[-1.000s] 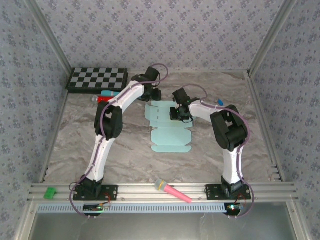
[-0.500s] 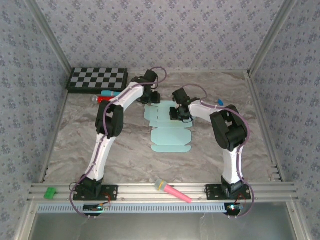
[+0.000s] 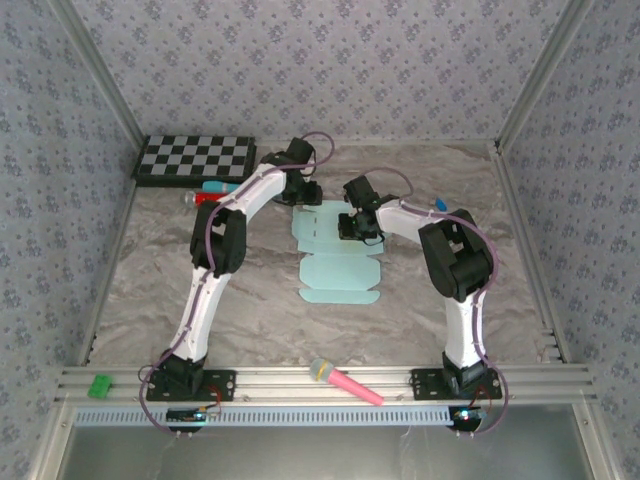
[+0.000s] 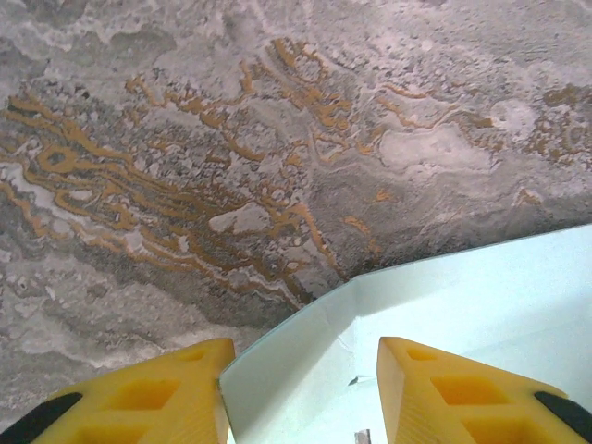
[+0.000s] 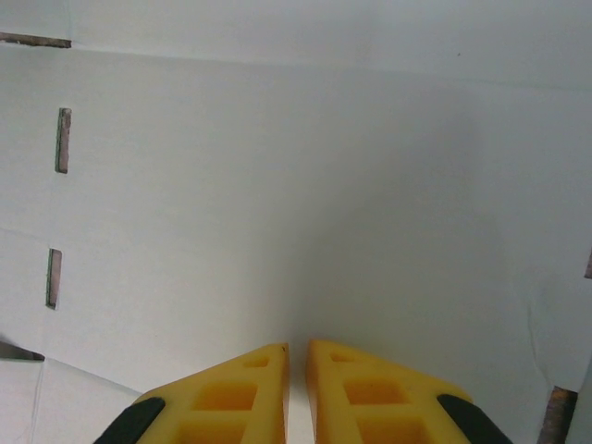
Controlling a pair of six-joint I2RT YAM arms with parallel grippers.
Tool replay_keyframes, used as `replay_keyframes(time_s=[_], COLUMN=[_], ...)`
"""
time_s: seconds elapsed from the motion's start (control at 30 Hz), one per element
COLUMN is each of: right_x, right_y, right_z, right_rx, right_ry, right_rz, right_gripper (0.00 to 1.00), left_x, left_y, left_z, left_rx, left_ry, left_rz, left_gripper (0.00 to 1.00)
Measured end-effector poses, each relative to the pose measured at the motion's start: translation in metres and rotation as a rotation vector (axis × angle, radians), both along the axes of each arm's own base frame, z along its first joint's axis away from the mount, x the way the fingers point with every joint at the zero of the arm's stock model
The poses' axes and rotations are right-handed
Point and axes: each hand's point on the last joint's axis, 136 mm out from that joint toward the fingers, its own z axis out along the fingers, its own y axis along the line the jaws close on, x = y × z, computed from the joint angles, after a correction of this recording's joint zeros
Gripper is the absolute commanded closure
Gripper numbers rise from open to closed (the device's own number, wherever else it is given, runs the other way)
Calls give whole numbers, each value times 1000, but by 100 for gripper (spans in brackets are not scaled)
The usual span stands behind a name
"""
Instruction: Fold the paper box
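We see the paper box (image 3: 340,275), a pale aqua die-cut sheet, lying unfolded mid-table (image 3: 200,290) toward the far edge, with narrow slits and one far flap bent slightly upward.

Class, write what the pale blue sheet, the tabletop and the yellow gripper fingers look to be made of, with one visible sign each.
The paper box: thin matte card; crisp creases, die-cut slots.
The tabletop: marble-look surface, grey with rust veins, possibly printed.
The left gripper's fingers: yellow plastic, probably; moulded hollow pockets.
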Motion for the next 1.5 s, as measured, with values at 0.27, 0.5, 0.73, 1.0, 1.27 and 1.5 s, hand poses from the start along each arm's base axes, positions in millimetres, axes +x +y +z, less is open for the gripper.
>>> replay_keyframes(time_s=[0.27, 0.5, 0.73, 1.0, 1.27, 1.5], right_x=[1, 1, 1, 1, 1, 1], right_y=[1, 1, 1, 2, 2, 1], right_z=[0, 0, 0, 0, 0, 0], right_rx=[0, 0, 0, -1, -3, -4], right_ry=[0, 0, 1, 0, -1, -2], right_rz=[0, 1, 1, 2, 1, 1], right_gripper=[84, 84, 84, 84, 84, 84], left_x=[-1, -3, -9, -10, -12, -12], left_y=[-8, -17, -31, -38, -45, -48], left_z=[5, 11, 14, 22, 27, 31], left_rx=[-15, -22, -57, -98, -136, -151], left_ry=[-18, -42, -44, -39, -31, -33], left_rz=[-47, -88, -142, -162, -180, -187], left_gripper=[60, 60, 58, 58, 58, 58])
